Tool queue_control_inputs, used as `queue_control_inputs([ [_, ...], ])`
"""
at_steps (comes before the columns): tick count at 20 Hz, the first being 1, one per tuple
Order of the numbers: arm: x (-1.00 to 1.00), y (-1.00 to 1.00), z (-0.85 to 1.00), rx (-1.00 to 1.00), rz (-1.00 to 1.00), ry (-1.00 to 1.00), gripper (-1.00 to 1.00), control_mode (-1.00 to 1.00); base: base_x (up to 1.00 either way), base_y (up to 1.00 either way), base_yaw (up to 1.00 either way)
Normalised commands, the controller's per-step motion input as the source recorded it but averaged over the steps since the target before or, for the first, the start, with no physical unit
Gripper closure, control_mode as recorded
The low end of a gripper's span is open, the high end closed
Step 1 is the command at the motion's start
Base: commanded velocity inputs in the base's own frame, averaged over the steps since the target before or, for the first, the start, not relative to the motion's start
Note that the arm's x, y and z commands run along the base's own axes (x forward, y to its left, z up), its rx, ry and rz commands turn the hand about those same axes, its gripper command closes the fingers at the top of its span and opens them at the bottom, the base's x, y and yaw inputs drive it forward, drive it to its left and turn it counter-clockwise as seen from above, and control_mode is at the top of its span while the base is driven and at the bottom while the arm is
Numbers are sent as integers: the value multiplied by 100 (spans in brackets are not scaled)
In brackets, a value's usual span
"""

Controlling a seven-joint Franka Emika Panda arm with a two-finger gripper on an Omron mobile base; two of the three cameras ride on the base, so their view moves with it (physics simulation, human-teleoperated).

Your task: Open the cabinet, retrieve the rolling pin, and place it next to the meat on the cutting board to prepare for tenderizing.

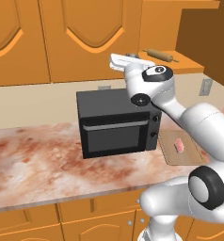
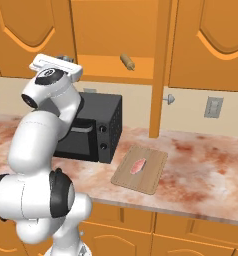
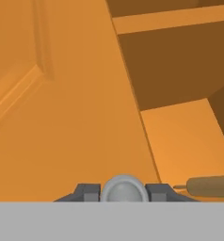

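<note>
Cabinet (image 2: pixel 111 30) stands half open; the hand (image 3: pixel 124 192) grips its left door's knob (image 3: pixel 124 188), rolling pin (image 3: pixel 211 186) at 3 o'clock.

Reddish marbled countertop (image 1: pixel 38 155); black microwave (image 1: pixel 116 123) against beige wall (image 1: pixel 34 101); orange base cabinets (image 1: pixel 85 221) below.

I count one rolling pin (image 2: pixel 127 62), one microwave (image 1: pixel 117 123), one cutting board (image 2: pixel 140 169), one piece of meat (image 2: pixel 138 165).

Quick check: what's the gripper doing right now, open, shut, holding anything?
Gripper: shut on the cabinet door's round silver knob; the rolling pin lies on the cabinet floor beside it, not held.
</note>
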Motion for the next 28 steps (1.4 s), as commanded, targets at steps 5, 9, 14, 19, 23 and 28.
queue_control_inputs([
  [5, -24, 20, 0, -3, 0, -8, 100, -100, 0, 0, 0],
  [9, -35, 31, 0, -5, 0, -11, 100, -100, 0, 0, 0],
  [14, -36, 45, 0, -5, 1, -12, 100, -100, 0, 0, 0],
  [19, -45, 70, -4, -5, 4, -7, 100, -100, 0, 0, 0],
  [23, -52, 87, -11, -4, 6, -3, 100, -100, 0, 0, 0],
  [28, -60, 99, -17, -5, 9, -1, 100, -100, 0, 0, 0],
])
